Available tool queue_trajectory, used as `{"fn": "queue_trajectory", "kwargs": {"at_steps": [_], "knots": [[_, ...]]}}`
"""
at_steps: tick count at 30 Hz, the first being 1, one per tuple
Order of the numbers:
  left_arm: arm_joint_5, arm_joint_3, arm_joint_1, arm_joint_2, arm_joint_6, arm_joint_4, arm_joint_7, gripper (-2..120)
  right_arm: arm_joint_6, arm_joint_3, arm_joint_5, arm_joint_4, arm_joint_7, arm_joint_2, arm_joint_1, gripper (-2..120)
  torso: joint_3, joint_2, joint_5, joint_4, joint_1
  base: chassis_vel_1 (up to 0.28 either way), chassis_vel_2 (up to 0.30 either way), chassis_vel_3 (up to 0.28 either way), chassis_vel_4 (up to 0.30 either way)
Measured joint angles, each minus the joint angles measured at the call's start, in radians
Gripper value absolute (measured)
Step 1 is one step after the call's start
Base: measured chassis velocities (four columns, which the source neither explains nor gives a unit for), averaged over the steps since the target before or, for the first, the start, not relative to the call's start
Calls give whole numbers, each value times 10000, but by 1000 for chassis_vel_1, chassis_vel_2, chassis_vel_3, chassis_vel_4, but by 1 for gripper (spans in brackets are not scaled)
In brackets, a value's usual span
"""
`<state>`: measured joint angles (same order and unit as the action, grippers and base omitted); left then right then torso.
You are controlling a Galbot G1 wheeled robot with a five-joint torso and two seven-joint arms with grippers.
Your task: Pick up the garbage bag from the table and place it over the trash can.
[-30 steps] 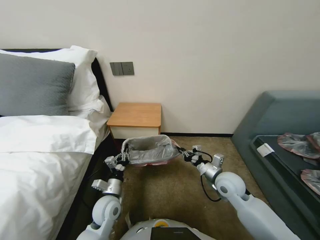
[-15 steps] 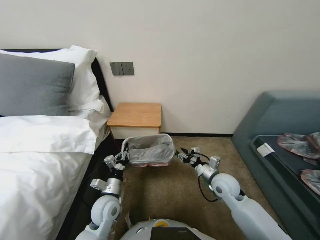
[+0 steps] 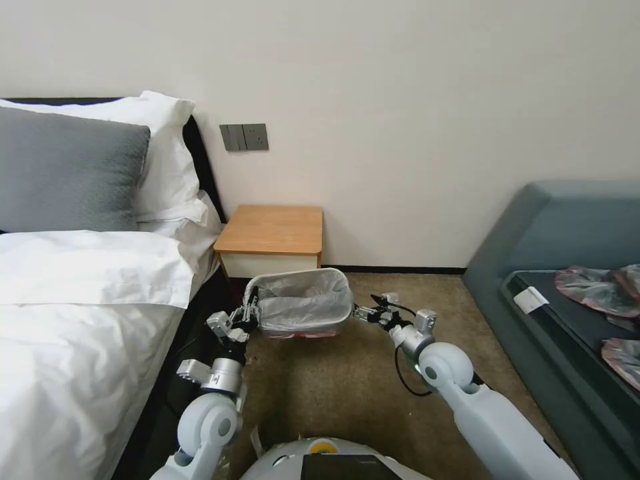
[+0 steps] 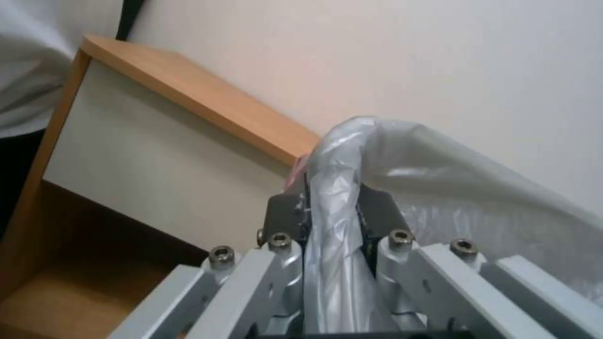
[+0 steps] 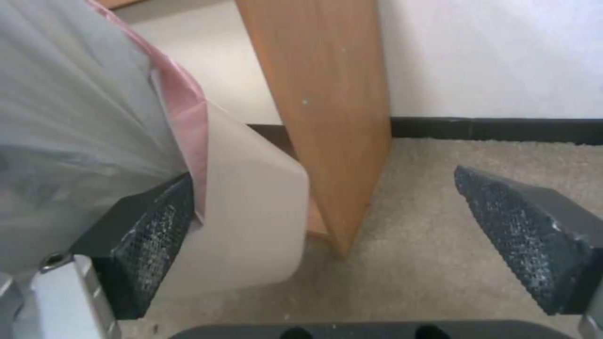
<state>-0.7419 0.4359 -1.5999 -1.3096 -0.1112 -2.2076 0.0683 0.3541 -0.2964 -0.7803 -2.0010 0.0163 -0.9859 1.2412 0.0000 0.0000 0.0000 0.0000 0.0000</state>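
Grey crinkled garbage bag point(image 3: 301, 301) is stretched over the rim of the trash can point(image 3: 313, 329), held up above the carpet before the table point(image 3: 272, 231). Left gripper point(image 3: 249, 311) fingers are clamped on a fold of bag. Right gripper point(image 3: 363, 311) fingers stand wide apart, empty, one pad point(image 5: 154, 226) just beside the bag's pink rim.

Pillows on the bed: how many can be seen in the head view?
2. A grey pillow leans at the head of the bed; a white pillow stands behind it, toward the nightstand. More may be hidden.
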Motion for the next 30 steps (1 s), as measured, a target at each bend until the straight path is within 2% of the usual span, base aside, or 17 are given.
{"fn": "queue_trajectory", "kwargs": {"at_steps": [5, 12, 19, 27, 30], "knots": [[-34, 17, -9, 1, 26, -15, -6, 9, -114, -35, 191, 207, -20, -43, 6, 100, 0, 0, 0, 0, 0, 0, 0, 0, 0], [-14, 76, 28, 9, 63, 95, -10, 9, -337, -136, 224, -105, -16, 8, 257, 100, 0, 0, 0, 1, 0, 0, 0, 0, 0], [313, 239, 428, 27, 50, 588, 1, 9, -610, -475, -76, -940, -70, 236, 1058, 100, 0, 0, -1, -2, 0, 0, 0, 0, 0], [355, 300, 571, 19, 57, 769, 62, 9, -954, -804, -85, -1468, -169, 268, 1681, 100, 0, 0, 0, -2, 0, 0, 0, 0, 0], [684, 400, 504, 20, 41, 875, 63, 9, -959, -1064, -293, -2370, 17, 402, 1814, 100, 0, 0, 2, -1, 0, 0, 0, 0, 0]]}}
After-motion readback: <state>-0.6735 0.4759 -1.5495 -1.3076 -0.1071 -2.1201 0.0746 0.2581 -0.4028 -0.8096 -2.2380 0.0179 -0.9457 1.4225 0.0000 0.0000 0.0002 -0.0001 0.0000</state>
